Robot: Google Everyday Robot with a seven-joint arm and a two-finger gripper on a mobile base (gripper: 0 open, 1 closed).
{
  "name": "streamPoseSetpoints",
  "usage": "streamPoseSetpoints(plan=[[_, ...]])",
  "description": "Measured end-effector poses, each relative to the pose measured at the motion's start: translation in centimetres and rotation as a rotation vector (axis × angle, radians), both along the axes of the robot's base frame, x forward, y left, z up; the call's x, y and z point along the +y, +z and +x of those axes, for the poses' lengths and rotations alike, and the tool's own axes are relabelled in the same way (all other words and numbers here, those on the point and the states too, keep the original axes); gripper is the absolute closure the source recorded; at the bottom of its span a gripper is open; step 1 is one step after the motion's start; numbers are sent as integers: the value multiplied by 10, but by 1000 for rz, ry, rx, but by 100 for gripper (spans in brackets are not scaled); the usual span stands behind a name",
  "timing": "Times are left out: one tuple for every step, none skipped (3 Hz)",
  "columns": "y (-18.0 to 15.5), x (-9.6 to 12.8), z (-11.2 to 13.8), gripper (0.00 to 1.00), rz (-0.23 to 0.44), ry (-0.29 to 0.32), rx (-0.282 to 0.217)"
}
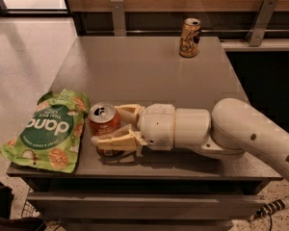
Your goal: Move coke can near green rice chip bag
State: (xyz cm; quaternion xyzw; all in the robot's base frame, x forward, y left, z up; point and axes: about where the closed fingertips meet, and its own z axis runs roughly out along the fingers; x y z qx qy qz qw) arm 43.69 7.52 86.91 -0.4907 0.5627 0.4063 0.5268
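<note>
The coke can (102, 122), red-orange with a silver top and pull tab, stands upright on the grey table (144, 71) near its front edge. The green rice chip bag (47, 130) lies flat at the table's front left corner, its right edge right next to the can. My gripper (106, 127) reaches in from the right, with one cream finger (116, 141) in front of the can and the other behind it, opening around the can.
A tan-gold can (189, 37) with dark markings stands at the table's far right edge. A wooden wall with metal brackets runs behind the table. The floor lies to the left, and a dark object sits on it at the bottom left.
</note>
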Motion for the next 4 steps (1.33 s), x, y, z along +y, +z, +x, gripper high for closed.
streamPoseSetpoints(plan=[[0, 0, 0, 42, 0, 0, 0], [0, 2, -1, 18, -1, 4, -1], [1, 4, -2, 0, -2, 8, -2], [1, 4, -2, 0, -2, 8, -2]])
